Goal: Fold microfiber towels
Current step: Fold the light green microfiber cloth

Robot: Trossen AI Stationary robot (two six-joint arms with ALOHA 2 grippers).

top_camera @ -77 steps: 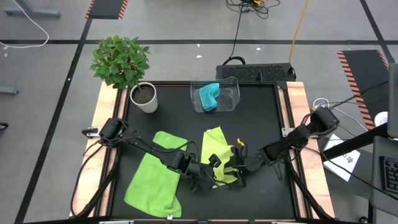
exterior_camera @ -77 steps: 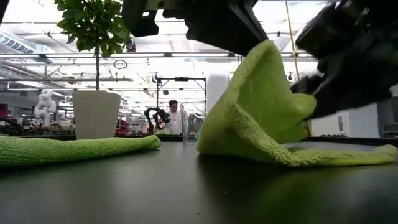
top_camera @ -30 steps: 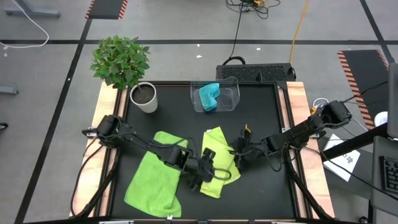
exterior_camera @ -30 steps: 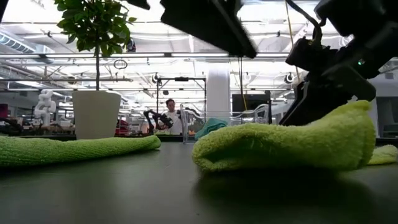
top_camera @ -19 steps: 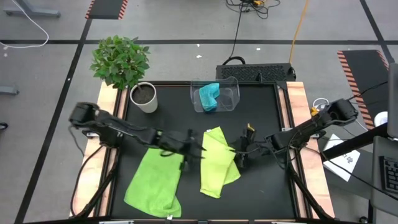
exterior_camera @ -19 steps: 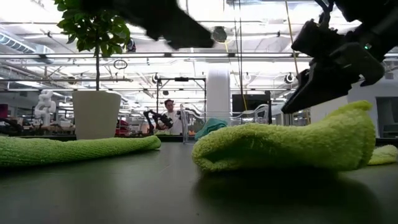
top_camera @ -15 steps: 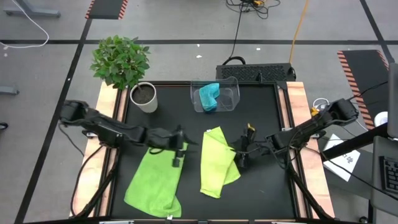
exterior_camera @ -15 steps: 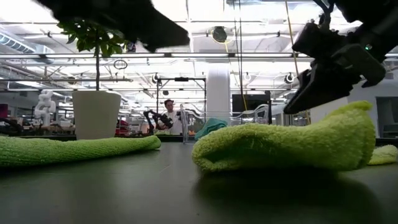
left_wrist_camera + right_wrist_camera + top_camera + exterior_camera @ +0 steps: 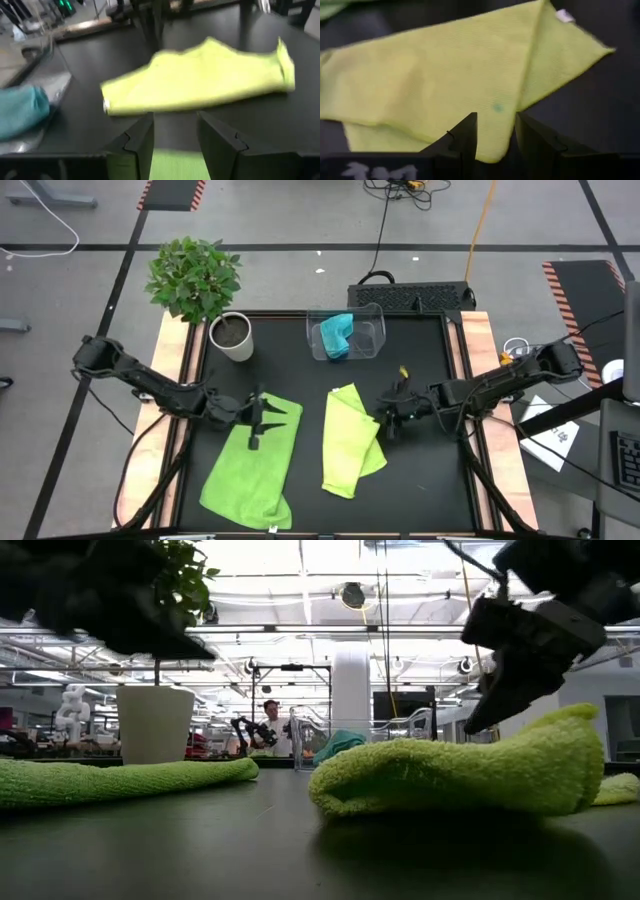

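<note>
Folded lime towel [image 9: 350, 442] flat mid-bench, 2nd lime towel [image 9: 250, 465] spread to its left, blue towel [image 9: 336, 335] in clear bin [image 9: 372, 332], left tool [image 9: 257, 423] over 2nd towel, jaws apart, empty, right tool [image 9: 393, 418] at folded towel's edge, jaws apart, empty.

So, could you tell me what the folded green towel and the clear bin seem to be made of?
The folded green towel looks like soft microfiber cloth: the low view shows a fuzzy, looped pile and a rounded, plump fold, with a matte finish. The clear bin appears to be thin, glossy, transparent plastic, since the table and the turquoise towel show through its walls.
</note>
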